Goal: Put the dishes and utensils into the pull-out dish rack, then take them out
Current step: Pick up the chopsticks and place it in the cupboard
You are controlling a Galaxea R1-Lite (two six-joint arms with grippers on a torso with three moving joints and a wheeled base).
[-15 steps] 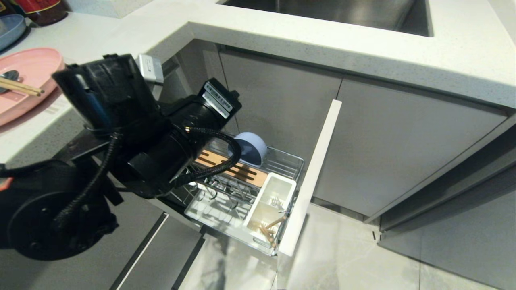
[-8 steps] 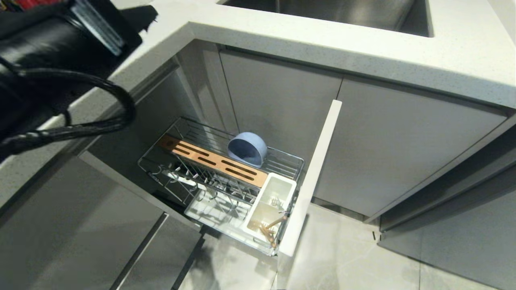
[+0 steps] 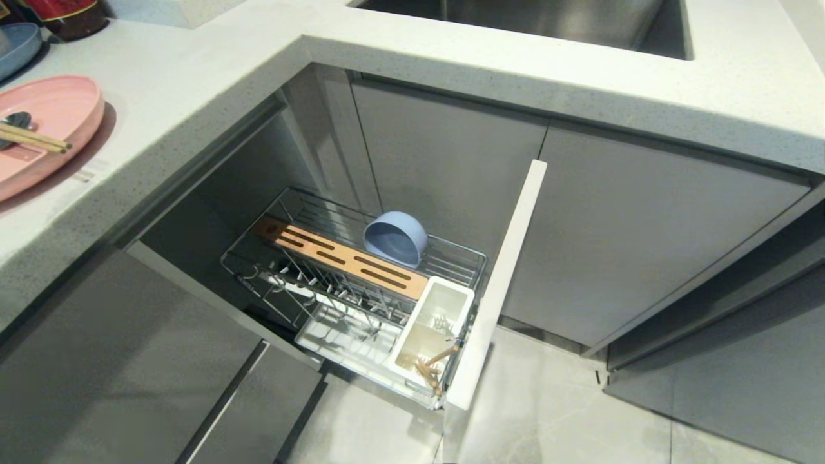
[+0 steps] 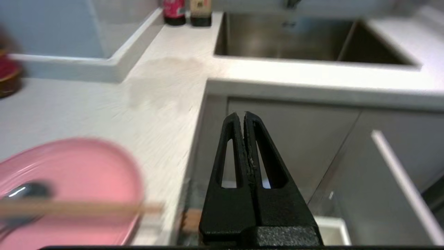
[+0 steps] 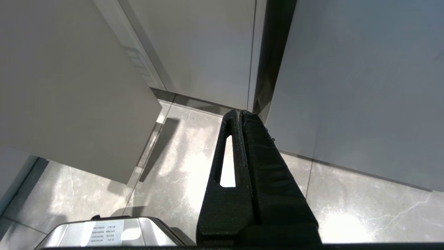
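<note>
Because the left tool (image 4: 244, 116) has its two black fingers pressed together with nothing between them, it would have to spread before it could take anything; sent down closed, it would, I judge, only shove the pink plate (image 4: 69, 184) across the worktop (image 4: 163, 90) rather than lift it. Seen from the left wrist, the tool hangs above the worktop's edge with the plate off to one side of it, and it is out of the head view; the right tool (image 5: 239, 116) is likewise pinched closed and empty, parked low over the floor tiles by the cabinet doors. Across the plate lie the chopsticks (image 3: 32, 138) with the spoon (image 3: 14, 121) beside them; lifting or tilting the plate first could roll both off onto the worktop or the floor, so the loose utensils look the safer first pick. Below, the pull-out dish rack (image 3: 361, 283) stands drawn out, the blue bowl (image 3: 394, 238) tipped on its side behind the wood strip (image 3: 338, 256), the plate prongs bare; a plate brought down askew could, I think, catch the wires or knock the bowl; some wooden pieces already sit in the utensil box (image 3: 428, 335), though I cannot tell what they are.
</note>
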